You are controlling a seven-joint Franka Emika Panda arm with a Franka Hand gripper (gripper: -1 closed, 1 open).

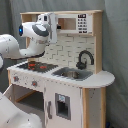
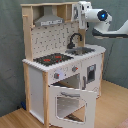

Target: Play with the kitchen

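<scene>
The toy kitchen (image 2: 60,70), standing on the wooden floor (image 2: 112,107) with its oven door (image 2: 70,102) hanging open, looks rigid, light and tippable, best worked by its door edge or knobs (image 2: 64,74), while the arm's wrist hovers high beside the upper shelf, gripper (image 2: 80,12) state indiscernible

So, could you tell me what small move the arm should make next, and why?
Probably keep swinging the microwave door: the gripper sits high by the top shelf of the kitchen, well above the faucet, against the microwave's left edge.
</scene>
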